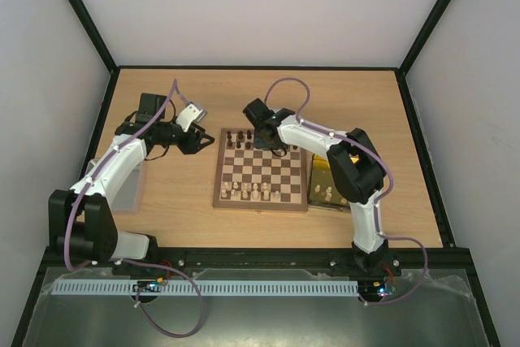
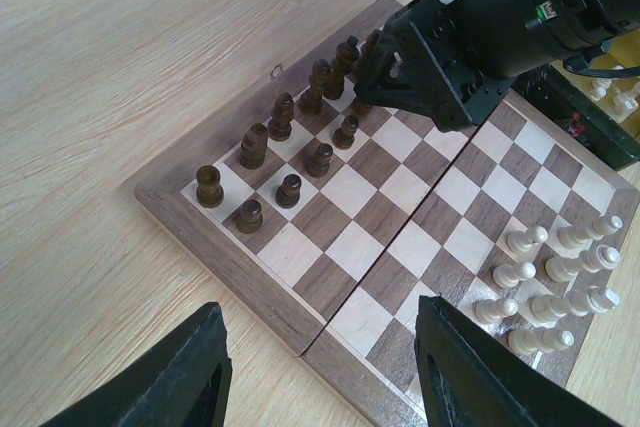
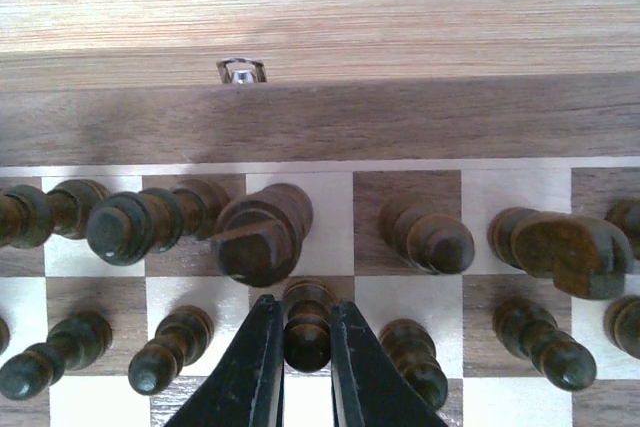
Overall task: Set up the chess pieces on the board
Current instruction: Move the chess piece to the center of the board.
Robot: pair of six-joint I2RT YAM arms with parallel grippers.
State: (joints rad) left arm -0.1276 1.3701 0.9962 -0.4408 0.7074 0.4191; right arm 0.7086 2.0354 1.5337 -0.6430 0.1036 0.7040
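The board [image 1: 219, 188] lies at mid-table. Dark chess pieces [image 1: 244, 137] fill its far rows and cream ones [image 1: 253, 193] stand along its near side. My right gripper [image 3: 303, 319] is shut on a dark pawn [image 3: 308, 339], which stands upright in the second row just in front of the dark king [image 3: 255, 237]. In the top view that gripper [image 1: 265, 142] is over the board's far edge. My left gripper [image 2: 322, 312] is open with nothing between its fingers, hovering over the bare table; it [image 1: 203, 139] shows left of the board.
A shiny gold tray [image 1: 319, 170] with a few cream pieces [image 1: 328, 193] lies right of the board, partly under the right arm. A pale tray [image 1: 130, 188] sits at the left under the left arm. A small metal clasp [image 3: 241, 70] is on the board's far edge.
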